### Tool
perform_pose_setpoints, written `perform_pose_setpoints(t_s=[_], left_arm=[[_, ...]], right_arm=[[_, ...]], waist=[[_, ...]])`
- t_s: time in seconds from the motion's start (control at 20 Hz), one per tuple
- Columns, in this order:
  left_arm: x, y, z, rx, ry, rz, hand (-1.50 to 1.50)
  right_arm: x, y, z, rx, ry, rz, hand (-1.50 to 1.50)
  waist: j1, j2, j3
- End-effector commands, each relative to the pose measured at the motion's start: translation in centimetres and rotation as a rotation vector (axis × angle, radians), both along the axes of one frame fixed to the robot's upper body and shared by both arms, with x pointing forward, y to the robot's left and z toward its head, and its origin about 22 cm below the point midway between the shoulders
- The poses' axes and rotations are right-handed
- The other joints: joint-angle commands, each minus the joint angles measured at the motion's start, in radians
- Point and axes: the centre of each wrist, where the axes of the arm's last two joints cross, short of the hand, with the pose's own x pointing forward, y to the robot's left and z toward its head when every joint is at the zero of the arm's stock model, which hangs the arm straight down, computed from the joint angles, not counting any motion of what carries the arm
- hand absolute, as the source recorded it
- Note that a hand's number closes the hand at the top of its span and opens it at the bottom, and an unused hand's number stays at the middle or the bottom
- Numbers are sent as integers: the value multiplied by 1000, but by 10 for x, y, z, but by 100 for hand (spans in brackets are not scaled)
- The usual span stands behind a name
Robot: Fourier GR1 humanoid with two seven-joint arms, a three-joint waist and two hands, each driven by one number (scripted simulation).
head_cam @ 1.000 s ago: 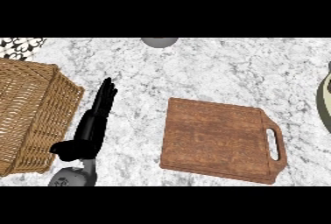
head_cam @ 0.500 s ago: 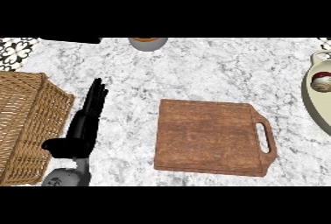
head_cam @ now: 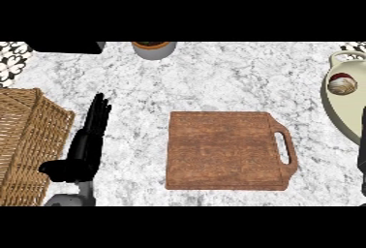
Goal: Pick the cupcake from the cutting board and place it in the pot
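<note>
Looking steeply down onto a white-and-grey marble tabletop [head_cam: 214, 82], with a patch of patterned tile [head_cam: 10, 65] peeking in at the far left corner. Finding the brown wooden cutting board [head_cam: 221, 150] lying flat near the middle, its handle slot [head_cam: 284, 147] facing the right side. Noting the cupcake [head_cam: 342, 84] sitting inside the cream-coloured pot [head_cam: 334, 114] at the right edge, well apart from the cutting board, the pot being cut off by the frame. Seeing the left hand [head_cam: 84, 147] resting on the tabletop between the cutting board and a wicker basket [head_cam: 28, 145], just beside the basket's wall, its fingers [head_cam: 99, 111] stretching out straight and released toward the far side, grasping nothing, its thumb [head_cam: 58, 168] sticking out toward the basket. Catching the grey forearm [head_cam: 71, 198] coming in below it from the lower edge. Making out the right hand [head_cam: 363, 150] only as a dark sliver at the right edge, just below the pot; not being able to tell whether it is released or clenched. Spotting a small grey planter [head_cam: 154, 49] with a brown rim standing at the far edge, and a flat black object [head_cam: 64, 47] lying to its left.
</note>
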Motion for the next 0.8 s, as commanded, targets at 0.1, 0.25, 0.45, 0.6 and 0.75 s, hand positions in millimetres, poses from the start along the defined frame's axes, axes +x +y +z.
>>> perform_pose_setpoints(t_s=[0.1, 0.25, 0.45, 0.6, 0.75], left_arm=[[-8, 13, -5, 12, 6, 17, 0], [1, -1, 3, -14, 2, 15, 0], [5, 4, 4, 14, 6, 21, 0], [-8, -1, -1, -6, 9, 32, 0], [-3, 3, 3, -4, 1, 22, 0]], right_arm=[[-22, -8, -35, 182, -153, -352, 150], [-30, -1, -54, 249, -201, -401, -150], [-16, 23, -50, 195, -375, -253, -150], [-33, 4, -39, -14, -508, -205, -150], [-39, 0, -19, -252, -670, -149, -150]], waist=[[-20, -5, 1], [-21, -1, 1], [-21, -5, 0], [-17, -9, 0], [-14, -5, 0]])
